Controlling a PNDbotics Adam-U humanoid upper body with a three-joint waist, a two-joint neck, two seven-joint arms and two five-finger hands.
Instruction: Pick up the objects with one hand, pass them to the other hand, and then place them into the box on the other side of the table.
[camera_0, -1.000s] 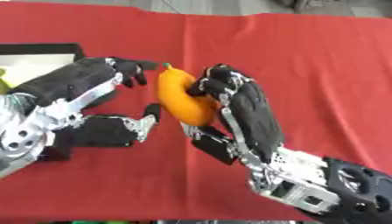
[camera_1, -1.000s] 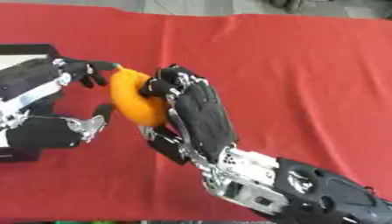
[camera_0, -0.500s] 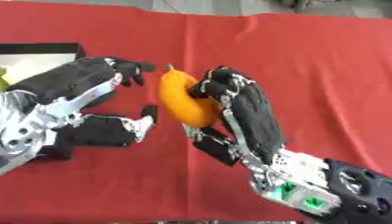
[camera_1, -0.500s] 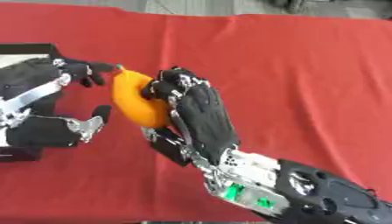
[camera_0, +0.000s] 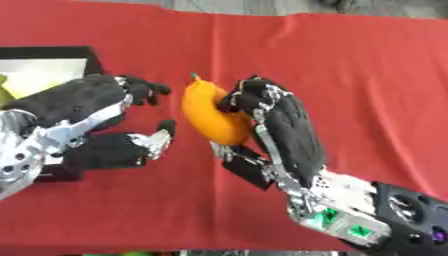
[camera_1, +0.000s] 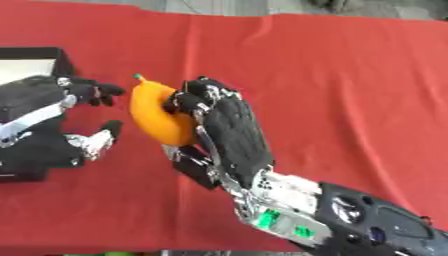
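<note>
— Fingers (camera_0: 249, 97) of the right hand (camera_0: 284, 132) curled round the orange fruit (camera_0: 210, 115), thumb tucked under its lower end. Held upright above the red surface (camera_0: 350, 65), green tip up. That in the left eye view.

— And the left hand (camera_0: 83, 102)?

— Just beside the fruit, on its left. Fingertips bent toward it, thumb (camera_0: 157, 140) spread below, nothing between them. Narrow strip of red between those fingertips and the fruit's skin: near, not touching.

— Anything different from a moment ago?

— Very little. Same clasp on the fruit, slightly wider gap on the left. Looks like the left hand drawing back after the handover; pass judged already made.

— Right eye view?

— Same scene, shifted. Fruit (camera_1: 157, 117) clamped by the right hand (camera_1: 232, 137), dark fingers wrapped over its right flank. Left hand (camera_1: 39, 97) partly cut by the frame edge, fingertips pointing at the fruit's upper part, again a sliver of surface between.

— The box?

— Black box (camera_0: 52, 52) with a pale inside at the far left, behind the left hand. Fruit well clear of it for now.
</note>
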